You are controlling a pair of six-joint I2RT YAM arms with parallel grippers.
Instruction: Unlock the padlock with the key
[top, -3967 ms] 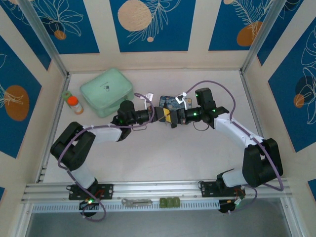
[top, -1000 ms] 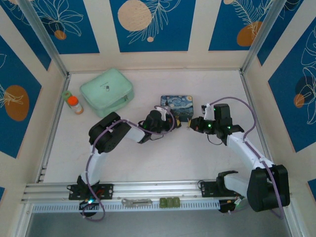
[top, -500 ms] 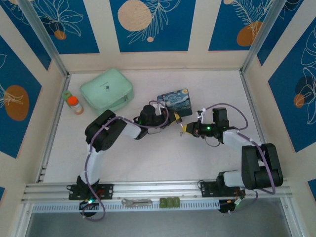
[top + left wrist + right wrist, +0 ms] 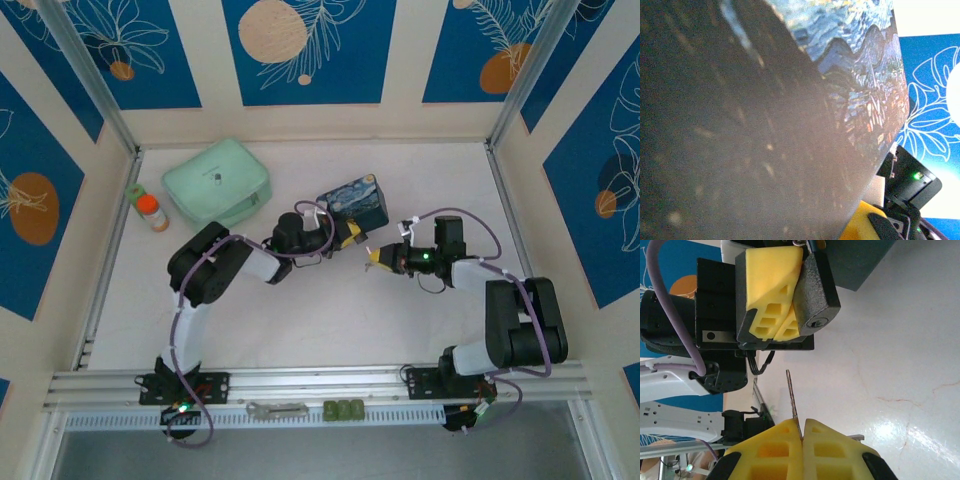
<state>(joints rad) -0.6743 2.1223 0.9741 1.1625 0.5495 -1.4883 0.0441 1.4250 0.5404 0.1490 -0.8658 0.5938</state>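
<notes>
My right gripper (image 4: 802, 431) is clamped tight on the key (image 4: 792, 395), and the thin blade sticks out past my yellow fingertips (image 4: 775, 440) toward the padlock (image 4: 816, 295). The key tip is near the keyhole but clearly apart from it. My left gripper (image 4: 347, 235) pinches the padlock's dark body against its yellow pad, with the keyhole end facing the key. The blue starry tin (image 4: 357, 198) sits right behind the padlock; I can't tell if they touch. Both grippers meet mid-table (image 4: 330, 310).
</notes>
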